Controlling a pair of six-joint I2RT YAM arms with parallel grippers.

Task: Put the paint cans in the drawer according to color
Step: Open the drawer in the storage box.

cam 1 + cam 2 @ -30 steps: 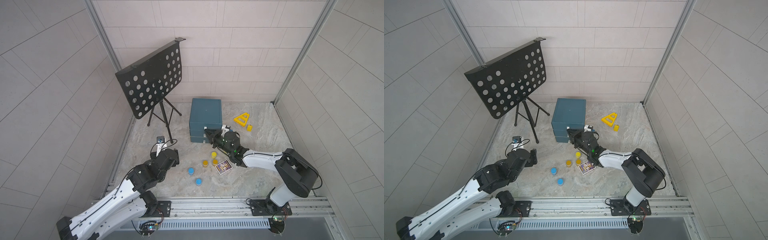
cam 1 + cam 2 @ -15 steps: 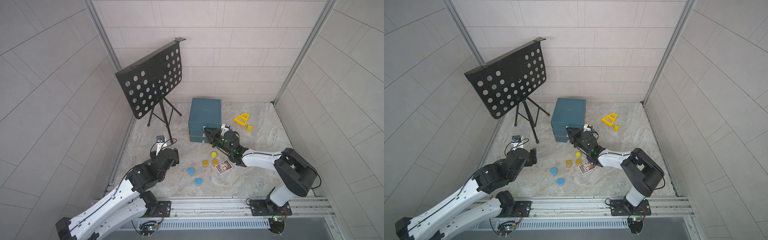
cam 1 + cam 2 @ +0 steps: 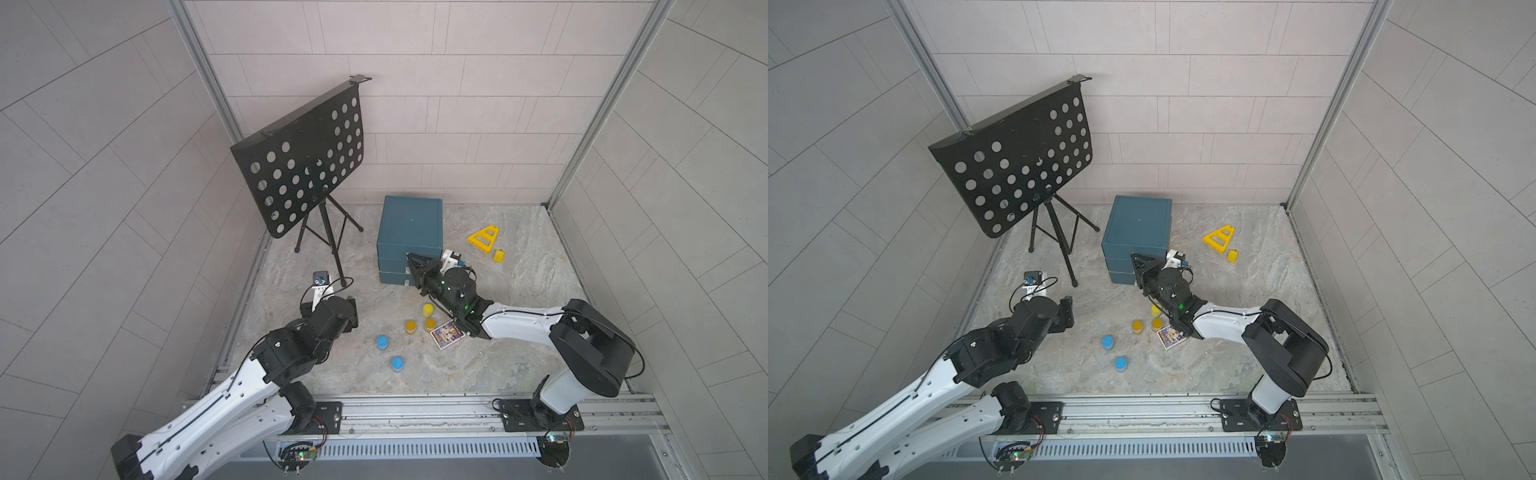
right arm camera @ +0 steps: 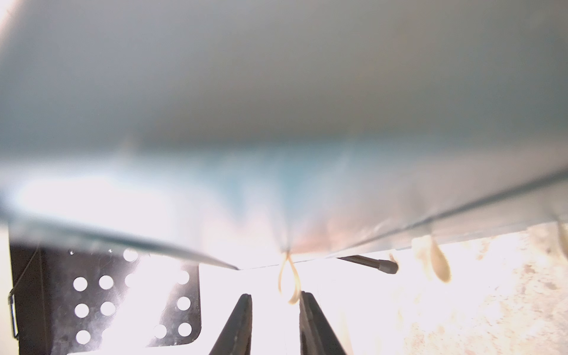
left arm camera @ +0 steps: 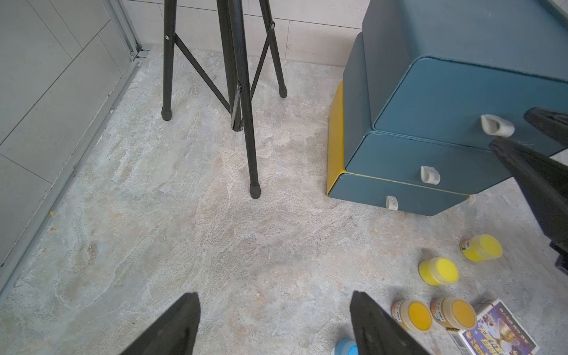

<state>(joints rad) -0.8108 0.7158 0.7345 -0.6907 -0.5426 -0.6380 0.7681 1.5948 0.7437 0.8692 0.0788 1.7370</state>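
Back by the rear edge of the tabletop (image 3: 478,374), the right gripper (image 4: 275,296) noses up against the teal drawer unit (image 3: 409,226). Its jaws are a little apart, with the top drawer's pale pull tab (image 5: 496,125) right at their tips: around it, not pinching it, as far as I can tell. No drawer looks open. The left gripper (image 5: 273,295) hangs spread and empty towards the left edge.

The paint cans (image 3: 427,309) are all out on the tabletop, nearer the front edge: a yellow pair (image 5: 481,247), an amber pair (image 5: 412,315) and a blue pair (image 3: 382,342), bunched beside a picture card (image 3: 446,334).

Now the worry. That tab is tiny, so a close off-centre and it pops free. Even with a clean grip, the light-looking unit may slide forward instead of the drawer coming out, because nothing braces it. And look how low the right arm (image 3: 519,322) runs over the yellow pair! A careless pull back could sweep one over, or bring the drawer front out on top of them. Yellow and amber are close cousins too, easy to misfile.
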